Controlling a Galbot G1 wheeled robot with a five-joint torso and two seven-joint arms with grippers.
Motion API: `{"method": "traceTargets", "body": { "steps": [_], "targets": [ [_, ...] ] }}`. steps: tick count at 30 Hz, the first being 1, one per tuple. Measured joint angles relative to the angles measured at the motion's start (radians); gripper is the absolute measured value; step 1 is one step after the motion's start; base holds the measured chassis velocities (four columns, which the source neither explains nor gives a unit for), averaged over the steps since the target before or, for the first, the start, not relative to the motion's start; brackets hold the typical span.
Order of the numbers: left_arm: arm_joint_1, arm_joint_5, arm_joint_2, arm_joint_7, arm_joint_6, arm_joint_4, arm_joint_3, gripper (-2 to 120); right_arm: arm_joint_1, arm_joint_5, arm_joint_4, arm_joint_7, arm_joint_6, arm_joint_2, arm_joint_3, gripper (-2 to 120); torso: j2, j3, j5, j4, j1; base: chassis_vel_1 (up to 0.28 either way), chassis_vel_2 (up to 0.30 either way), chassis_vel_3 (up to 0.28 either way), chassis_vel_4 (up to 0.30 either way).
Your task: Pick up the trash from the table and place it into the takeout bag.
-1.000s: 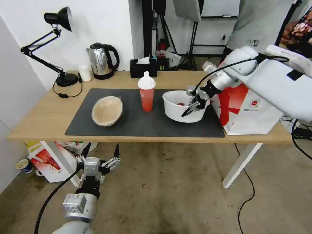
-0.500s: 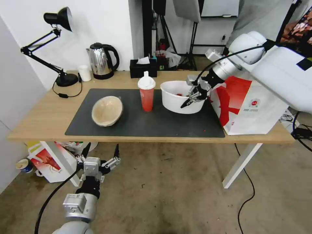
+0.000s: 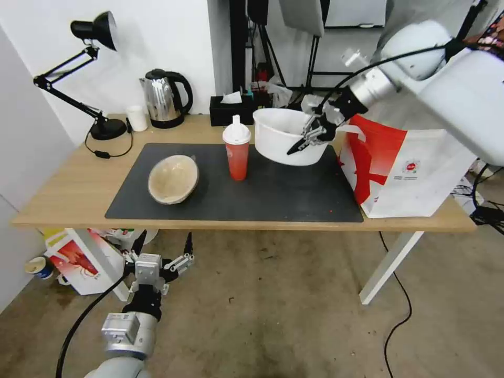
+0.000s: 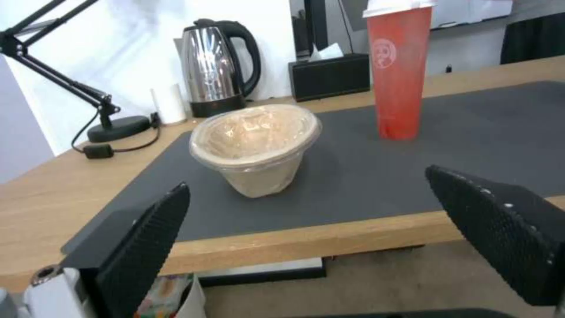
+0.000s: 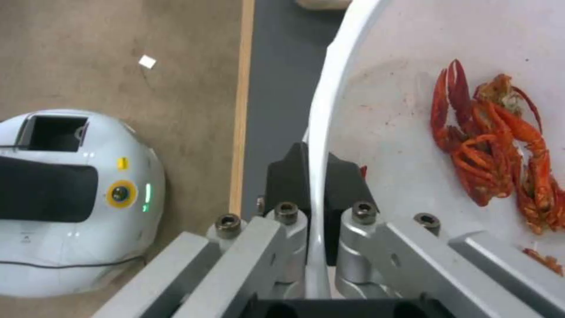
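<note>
White plastic bowl [image 3: 281,137] pinched at thin rim by right gripper [image 3: 311,134], above table [image 3: 79,189]; likely light, flexible, spill-prone. Left gripper [image 3: 160,251] spread, idle below.

Illumination is even, bright and diffuse. Shadows are soft: a faint one lies on the dark mat [image 3: 273,194] beneath the raised white bowl [image 3: 281,137]. The steel kettle [image 3: 161,98] shows mild glare. Straight lines bow at the head view's edges. Left gripper fingers [image 4: 141,243] appear soft-focused near the lens.
</note>
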Motion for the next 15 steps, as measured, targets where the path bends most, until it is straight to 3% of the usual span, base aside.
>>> {"method": "traceTargets", "body": {
  "steps": [15],
  "targets": [
    [0.000, 0.000, 0.000, 0.000, 0.000, 0.000, 0.000, 100, 0.066, 0.051, -0.024, -0.004, 0.000, -0.051, 0.053, 0, 0.000, 0.000, 0.0001, 0.0000, 0.000, 0.000, 0.000, 0.000, 0.000]
  ]
}}
